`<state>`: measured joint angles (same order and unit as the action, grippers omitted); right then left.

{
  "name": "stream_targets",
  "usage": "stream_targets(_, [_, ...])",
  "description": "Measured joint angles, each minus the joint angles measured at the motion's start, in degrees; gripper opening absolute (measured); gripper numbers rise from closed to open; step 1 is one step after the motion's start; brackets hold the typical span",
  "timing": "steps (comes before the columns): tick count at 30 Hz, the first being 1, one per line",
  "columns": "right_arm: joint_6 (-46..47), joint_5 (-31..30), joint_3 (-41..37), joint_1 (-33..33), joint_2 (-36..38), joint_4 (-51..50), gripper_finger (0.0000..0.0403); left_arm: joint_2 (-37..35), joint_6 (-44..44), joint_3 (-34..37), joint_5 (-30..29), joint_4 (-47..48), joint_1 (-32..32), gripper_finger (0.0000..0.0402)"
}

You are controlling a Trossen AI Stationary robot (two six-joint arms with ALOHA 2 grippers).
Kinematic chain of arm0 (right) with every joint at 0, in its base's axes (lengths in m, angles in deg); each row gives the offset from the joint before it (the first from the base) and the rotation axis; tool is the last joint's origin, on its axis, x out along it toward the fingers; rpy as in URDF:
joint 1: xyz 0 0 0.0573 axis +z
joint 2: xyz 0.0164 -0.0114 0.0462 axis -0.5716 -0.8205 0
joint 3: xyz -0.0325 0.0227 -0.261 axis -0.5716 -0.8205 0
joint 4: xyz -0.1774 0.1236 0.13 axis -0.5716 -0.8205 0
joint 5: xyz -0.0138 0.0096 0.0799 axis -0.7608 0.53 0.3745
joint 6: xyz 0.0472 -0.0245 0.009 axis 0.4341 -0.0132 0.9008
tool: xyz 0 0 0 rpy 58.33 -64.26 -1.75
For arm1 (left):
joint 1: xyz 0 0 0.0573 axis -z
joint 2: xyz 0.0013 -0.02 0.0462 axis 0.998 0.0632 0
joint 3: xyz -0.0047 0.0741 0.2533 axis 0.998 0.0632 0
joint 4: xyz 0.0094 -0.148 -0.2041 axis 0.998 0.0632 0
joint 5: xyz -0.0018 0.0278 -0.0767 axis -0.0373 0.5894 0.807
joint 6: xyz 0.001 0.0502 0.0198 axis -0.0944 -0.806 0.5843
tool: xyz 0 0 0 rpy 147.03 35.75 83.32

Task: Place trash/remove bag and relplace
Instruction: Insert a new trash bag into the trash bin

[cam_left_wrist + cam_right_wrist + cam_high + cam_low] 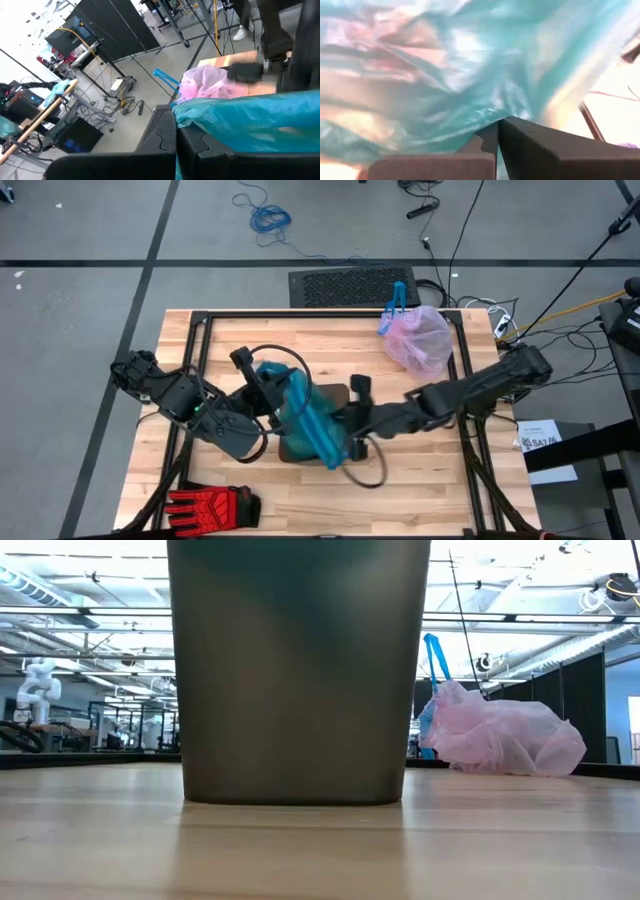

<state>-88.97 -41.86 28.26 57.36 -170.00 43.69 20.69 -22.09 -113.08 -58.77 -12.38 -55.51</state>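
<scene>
Bin (297, 670), dark and upright, stands at the middle of a wooden tabletop (420, 480), with both arms meeting over it. Each tool is clamped shut on the teal bag (305, 418), the replacement liner, which is stretched and bunched across the bin's mouth: the left tool (175, 150) pinches one edge, the right tool (497, 142) pinches film from the opposite side. The old pink bag (418, 338), tied with a blue strip and apparently holding the trash, lies well apart at the far right corner of the tabletop. A red-and-black glove (210, 506) lies near the front left edge. By the look of it, the removal is done and the step in hand is opening the teal bag over the rim. The film is thin and taut between two grips, so pulling the arms apart too hard could tear it or slip it from a pinch. A downward tug could tip or slide the light bin.
</scene>
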Motion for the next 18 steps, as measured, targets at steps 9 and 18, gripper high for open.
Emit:
stream_targets(9, [-1.0, 0.0, 0.1, 3.2, 3.8, 1.8, 0.0, 0.0, 2.4, 7.0, -0.5, -3.2, 0.0, 0.0])
stream_targets(18, [-1.4, 9.9, 0.0, -2.6, -6.4, 6.6, 0.0, 0.0, 6.7, 10.9, -2.2, -3.9, -0.4, 0.0])
